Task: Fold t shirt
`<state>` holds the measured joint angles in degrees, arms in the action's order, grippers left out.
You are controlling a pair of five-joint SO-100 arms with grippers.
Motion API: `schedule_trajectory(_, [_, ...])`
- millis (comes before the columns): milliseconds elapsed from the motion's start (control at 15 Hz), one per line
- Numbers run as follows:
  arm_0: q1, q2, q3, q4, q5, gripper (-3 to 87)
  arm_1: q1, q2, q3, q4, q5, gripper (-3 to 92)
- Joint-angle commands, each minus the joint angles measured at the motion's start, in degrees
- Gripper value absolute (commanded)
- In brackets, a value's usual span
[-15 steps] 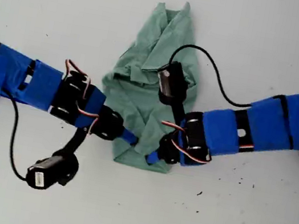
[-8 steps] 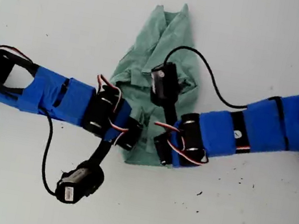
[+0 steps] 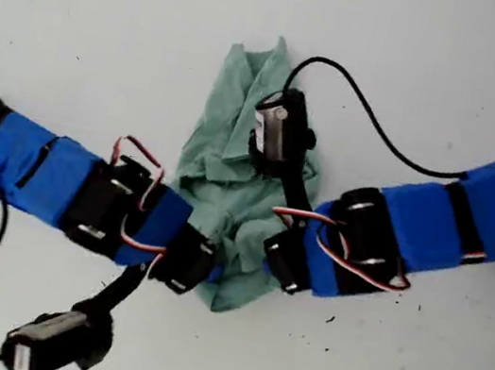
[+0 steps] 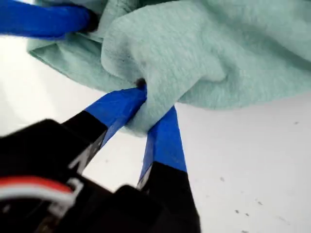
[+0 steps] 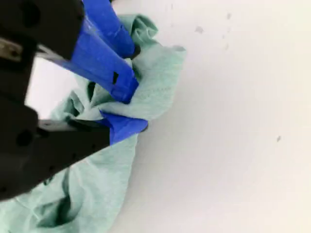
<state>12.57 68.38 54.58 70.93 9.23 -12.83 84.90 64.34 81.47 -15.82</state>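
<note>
On the white table (image 3: 460,69) the t shirt (image 3: 233,159) lies bunched into a wrinkled heap, the two blue arms meeting at its near hem, one from each side of the exterior view. Against that hem, my first gripper (image 4: 154,108) has its jaws pinched on a fold of the green cloth. Beside it on the same edge, my second gripper (image 5: 130,108) is clamped on another fold, with another blue finger showing just past it.

Gripper: my second gripper (image 5: 130,110), blue-taped fingers, pinching the cloth.
Cloth: soft, wrinkled sage-green t shirt (image 5: 97,179).
Surface: plain white table (image 5: 233,145).
</note>
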Motion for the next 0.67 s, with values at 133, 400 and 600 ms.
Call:
schedule_trajectory(133, [6.7,8.2,0.3,-4.6,-2.6,-0.2,-2.9,8.5,1.2,-0.6,0.6,0.9])
schedule_trajectory(400, [-7.2,14.0,3.4,3.9,1.9,-0.2,14.5,7.8,1.9,-8.4,-16.6,0.8])
schedule_trajectory(600, [-20.0,22.3,11.1,5.6,7.6,-0.2,26.2,0.4,-8.5,-11.9,-26.5,0.8])
